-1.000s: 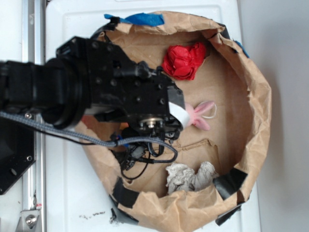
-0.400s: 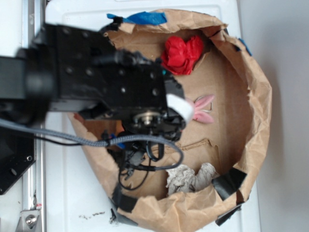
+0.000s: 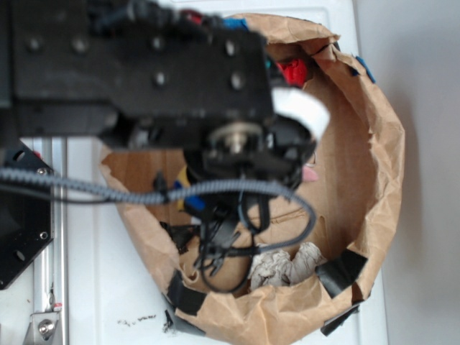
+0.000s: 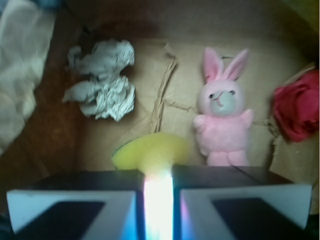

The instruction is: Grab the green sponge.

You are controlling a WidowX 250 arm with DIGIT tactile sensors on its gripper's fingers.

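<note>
A: How far has the robot got with the green sponge (image 4: pixel 150 151)?

B: It looks grasped and is being lifted. In the wrist view, going left to right across the paper bag, there is crumpled grey paper (image 4: pixel 102 80), then the sponge at the near edge, then the pink bunny (image 4: pixel 223 112), and the red cloth (image 4: pixel 297 105) by the right wall.

A: And the hand (image 4: pixel 158 200)?

B: Its two pads sit almost together, only a slim bright gap between them, and the sponge runs into that gap, so it seems pinched by its near edge. A firm hold cannot be confirmed.

A: What remains?

B: Likely lifting it clear. The outside view is mostly blocked by the arm.
</note>
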